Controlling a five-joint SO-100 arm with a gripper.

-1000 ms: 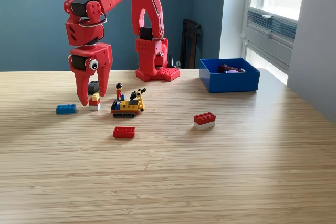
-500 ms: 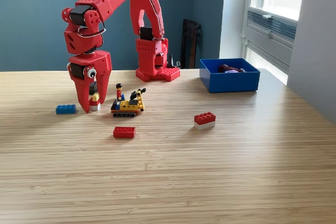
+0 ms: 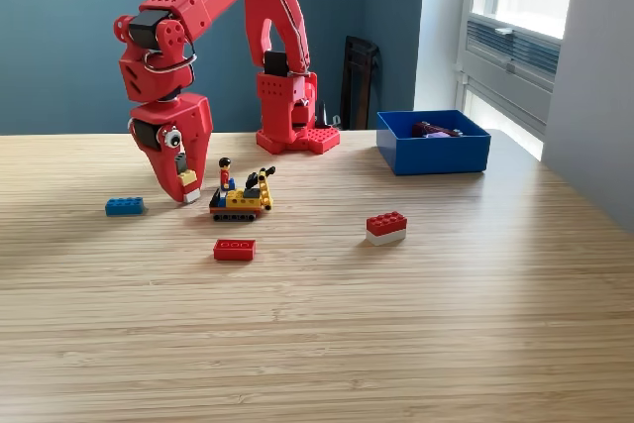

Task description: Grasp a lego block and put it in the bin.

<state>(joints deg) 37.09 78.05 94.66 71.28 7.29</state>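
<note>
Exterior view: red 3D-printed gripper is pointing down near the view's left, jaws pinching a small yellow-and-white lego block, standing upright between them. Shallow rectangular bright blue plastic bin is sitting far right, long axis running left-right.

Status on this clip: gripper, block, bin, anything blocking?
Gripper shut on small block stack, low over table. Blue bin far toward exterior view's right, already holding pieces. Toy vehicle sits alongside the gripper.

Sitting out are three loose lego bricks: one blue brick, one flat red brick, one red-and-white brick; one tracked lego vehicle; one blue bin.
</note>
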